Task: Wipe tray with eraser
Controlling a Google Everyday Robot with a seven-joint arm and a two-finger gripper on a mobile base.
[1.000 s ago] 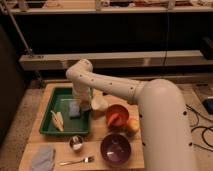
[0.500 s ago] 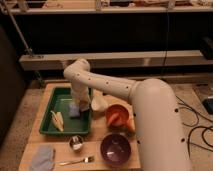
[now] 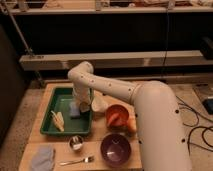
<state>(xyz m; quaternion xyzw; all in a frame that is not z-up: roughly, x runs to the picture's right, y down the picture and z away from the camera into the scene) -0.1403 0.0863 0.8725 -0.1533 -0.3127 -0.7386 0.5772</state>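
Right now your arm is reaching in from the right, bending at the elbow and dropping down over the green tray. The gripper is hanging low inside the tray, near its right rim, with its fingers pressed together. You are not gripping anything that can be made out.

The tray is lying on the left half of the wooden table. Inside it, a flat blue-grey pad is sitting just left of the gripper, too close to tell whether the two are touching. A pale yellow item is lying nearer the tray's left side.

A white cup-like object is standing upright on the table just outside the tray's right rim, beside the gripper and apart from the tray floor.

Further right, an orange bowl is sitting beside the white object with something orange in it. A purple bowl is resting toward the table's front edge. A small metal cup is standing just in front of the tray, a fork is lying in front of that, and a pale blue-grey cloth is bunching at the front left corner.
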